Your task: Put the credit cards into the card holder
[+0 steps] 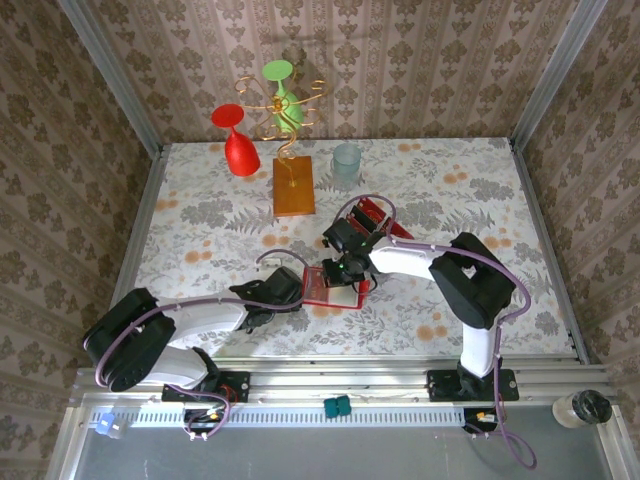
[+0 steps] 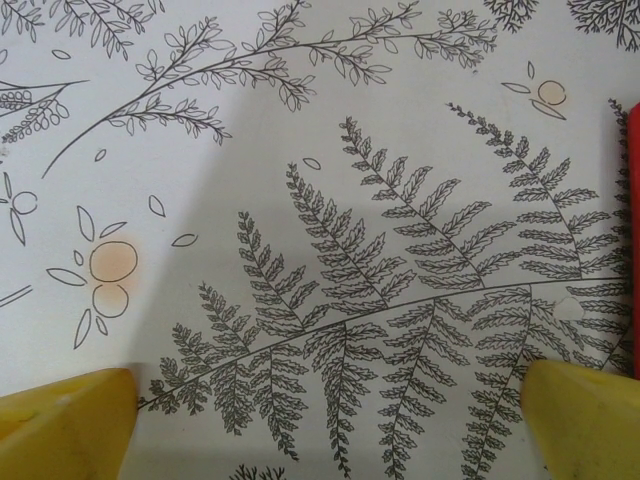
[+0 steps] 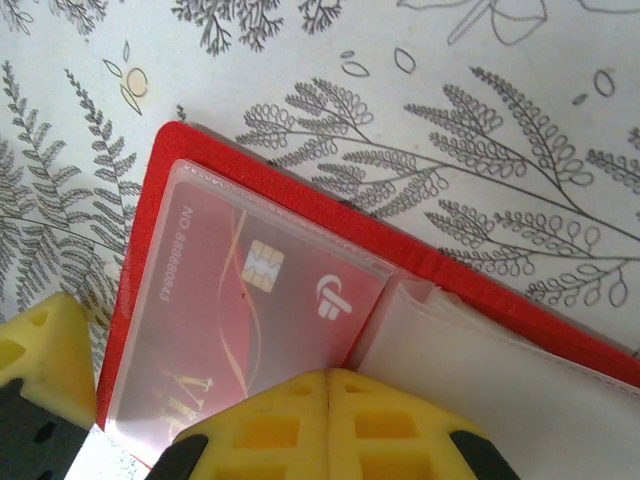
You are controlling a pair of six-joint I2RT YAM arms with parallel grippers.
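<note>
While your left claw stands wide over the bare fern-printed surface, with one yellow fingertip in each bottom corner of the left wrist frame and nothing between them, a strip of red runs down the right margin.

From the top camera you find the card holder lying open and flat just below the middle of the frame. Both claws are at it, the left one at its left side and the right claw at its upper right.

In the right wrist frame the holder fills the centre. One credit card sits face up inside the clear pocket on the holder's left half, its chip and pale logo showing through. A second pale pocket lies to the lower right.

Your right claw's fingers meet along a seam at bottom centre, closed together, their tips over the card's lower edge. You cannot tell whether they pinch anything.

A yellow fingertip of your left claw sits at the lower left, beside the holder's corner.

Near the top of the overhead frame stand an orange block, a clear cup and a red goblet.
</note>
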